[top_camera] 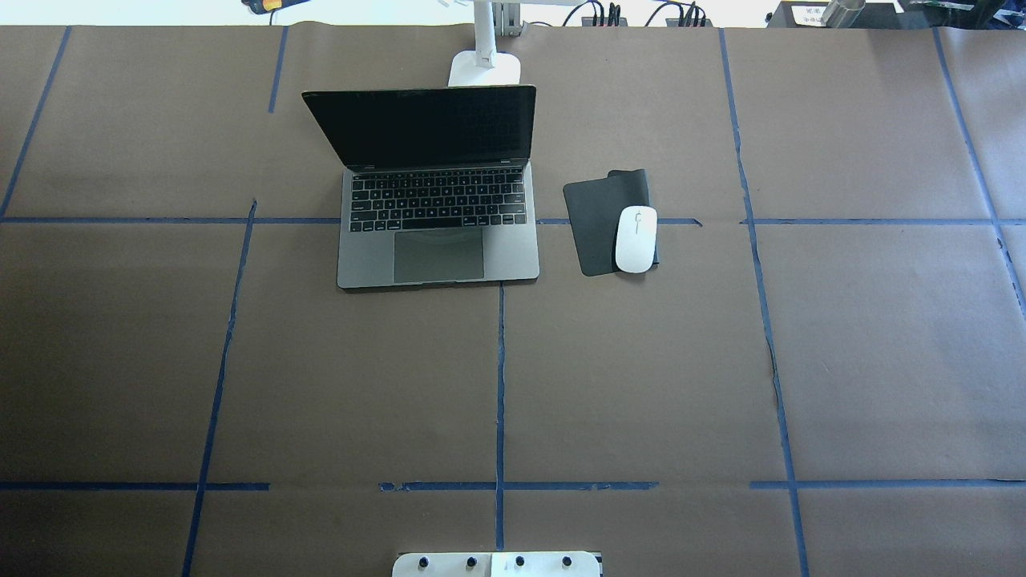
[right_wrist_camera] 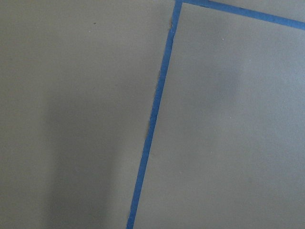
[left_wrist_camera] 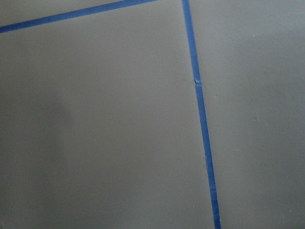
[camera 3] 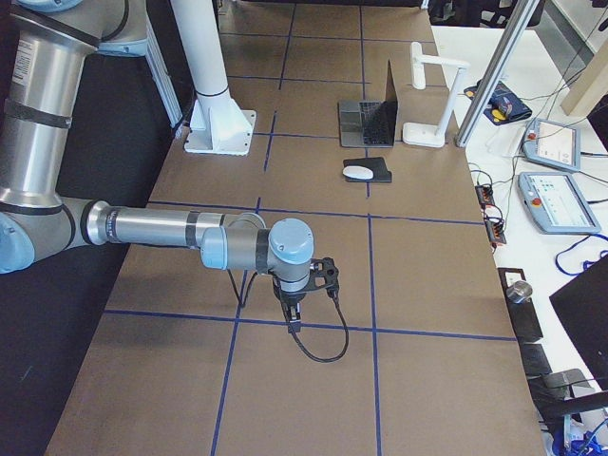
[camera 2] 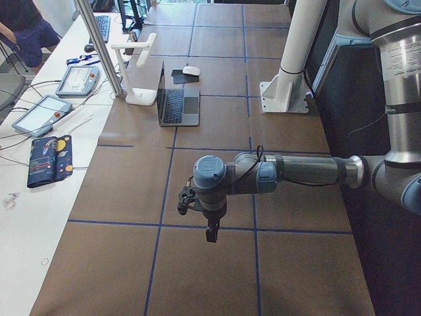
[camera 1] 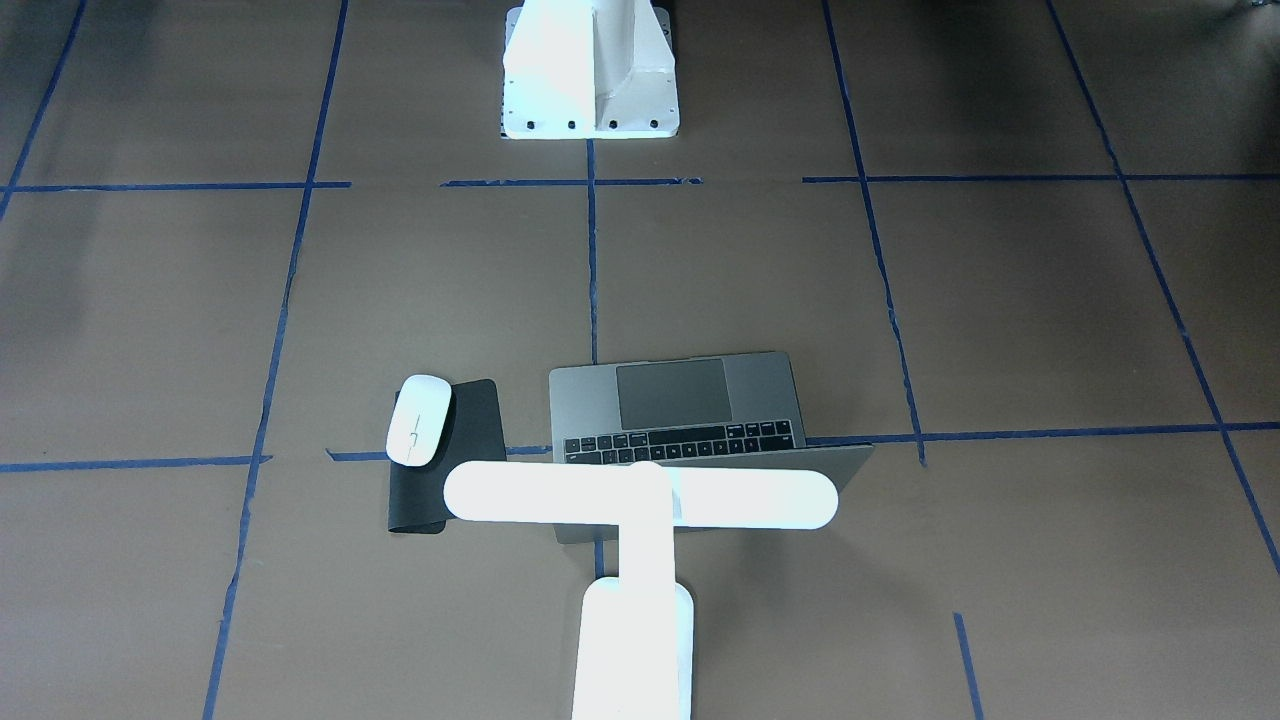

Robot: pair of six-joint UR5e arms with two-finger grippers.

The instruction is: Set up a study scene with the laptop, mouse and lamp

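Note:
The grey laptop [top_camera: 437,232] stands open in the far middle of the table, keyboard toward the robot; it also shows in the front-facing view [camera 1: 690,400]. The white mouse [top_camera: 636,238] lies on a black mat [top_camera: 593,216] to the laptop's right. The white T-shaped lamp [camera 1: 640,497] stands behind the laptop, its bar head over the lid. My left gripper [camera 2: 209,234] hangs over bare table far from them, and so does my right gripper [camera 3: 294,318]. Each shows only in a side view, so I cannot tell whether it is open or shut.
The white bolted pedestal [camera 1: 590,70] stands at the robot's side of the table. Blue tape lines [top_camera: 500,385] grid the brown table cover. A side bench with teach pendants [camera 3: 556,204] and cables runs along the far edge. Both wrist views show only brown cover and tape.

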